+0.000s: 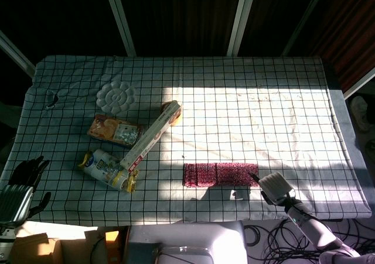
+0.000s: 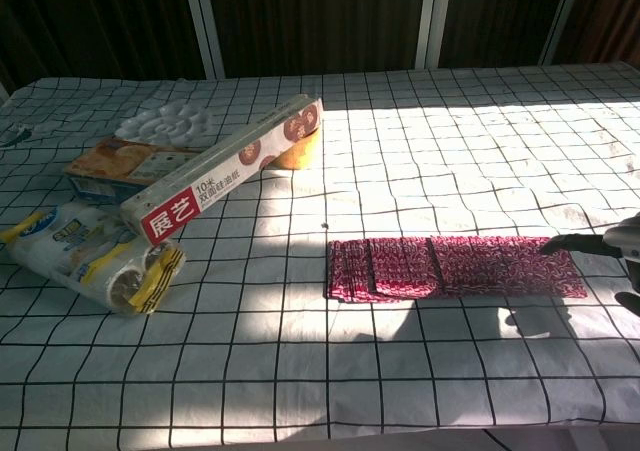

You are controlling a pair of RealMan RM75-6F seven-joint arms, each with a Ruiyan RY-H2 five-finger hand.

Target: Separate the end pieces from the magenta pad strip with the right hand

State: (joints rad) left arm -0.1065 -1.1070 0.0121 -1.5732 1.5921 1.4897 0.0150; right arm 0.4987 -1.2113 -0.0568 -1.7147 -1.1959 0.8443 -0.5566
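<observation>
The magenta pad strip (image 1: 220, 174) (image 2: 455, 268) lies flat on the checked cloth near the table's front edge, showing several joined segments. My right hand (image 1: 274, 186) (image 2: 627, 243) sits just off its right end. One dark fingertip (image 2: 556, 241) touches the strip's far right corner, and another finger hangs apart lower down, gripping nothing. At the table's front left corner my left hand (image 1: 24, 182) rests with its fingers spread and empty; only the head view shows it.
Left of the strip lie a long cling-film box (image 1: 151, 136) (image 2: 225, 176), an orange snack packet (image 1: 114, 129), a blue and yellow wrapped pack (image 1: 107, 168) (image 2: 90, 256) and a white flower-shaped dish (image 1: 115, 97). Cables (image 1: 275, 240) trail below the front edge.
</observation>
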